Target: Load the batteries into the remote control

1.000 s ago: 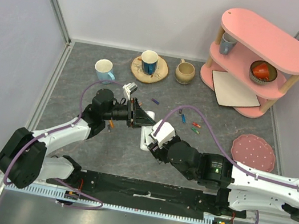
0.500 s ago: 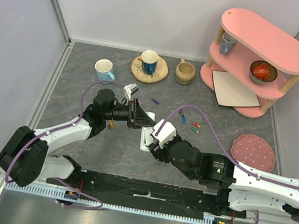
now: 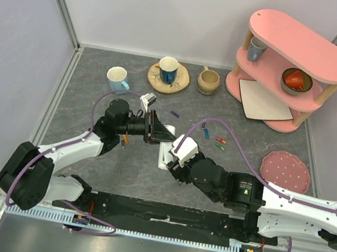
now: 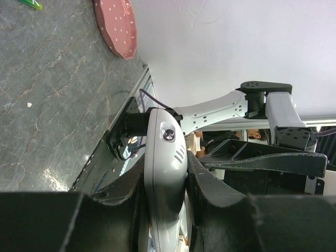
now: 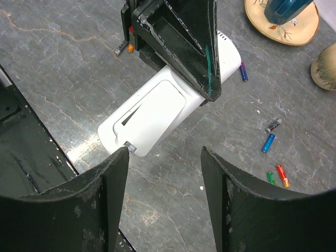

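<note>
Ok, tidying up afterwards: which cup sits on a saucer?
The dark blue cup, on the wooden saucer; the white mug, beige mug and shelf cup have none.

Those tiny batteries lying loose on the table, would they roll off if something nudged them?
Probably: the batteries are smooth little cylinders lying on their sides on the flat table, so a sideways nudge would likely roll them. They look rigid, not bendable. Being so thin, they may slip from a pinch.

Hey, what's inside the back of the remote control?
Hidden: the remote control has its white back cover on, only a thin dark slit showing. The left gripper covers its far end. Batteries lie on the table.
</note>
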Robot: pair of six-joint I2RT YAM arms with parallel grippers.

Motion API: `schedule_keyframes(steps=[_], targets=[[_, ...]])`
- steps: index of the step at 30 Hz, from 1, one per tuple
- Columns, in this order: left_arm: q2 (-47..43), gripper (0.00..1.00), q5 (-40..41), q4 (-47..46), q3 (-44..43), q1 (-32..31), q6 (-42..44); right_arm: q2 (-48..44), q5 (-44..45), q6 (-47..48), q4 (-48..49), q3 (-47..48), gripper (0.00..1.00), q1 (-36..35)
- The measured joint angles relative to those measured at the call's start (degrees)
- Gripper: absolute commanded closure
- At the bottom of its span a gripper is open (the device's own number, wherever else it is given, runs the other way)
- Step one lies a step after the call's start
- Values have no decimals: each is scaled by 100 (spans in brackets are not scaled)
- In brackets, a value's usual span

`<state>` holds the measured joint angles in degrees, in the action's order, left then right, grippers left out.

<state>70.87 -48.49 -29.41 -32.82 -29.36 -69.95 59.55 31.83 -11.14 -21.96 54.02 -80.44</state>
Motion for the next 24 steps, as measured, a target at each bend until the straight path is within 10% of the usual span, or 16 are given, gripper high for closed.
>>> schedule_keyframes(steps=[24], targets=[[13,98,-11,-28,-33,4,-7,-149,-116,0,-111,-24,28,4]])
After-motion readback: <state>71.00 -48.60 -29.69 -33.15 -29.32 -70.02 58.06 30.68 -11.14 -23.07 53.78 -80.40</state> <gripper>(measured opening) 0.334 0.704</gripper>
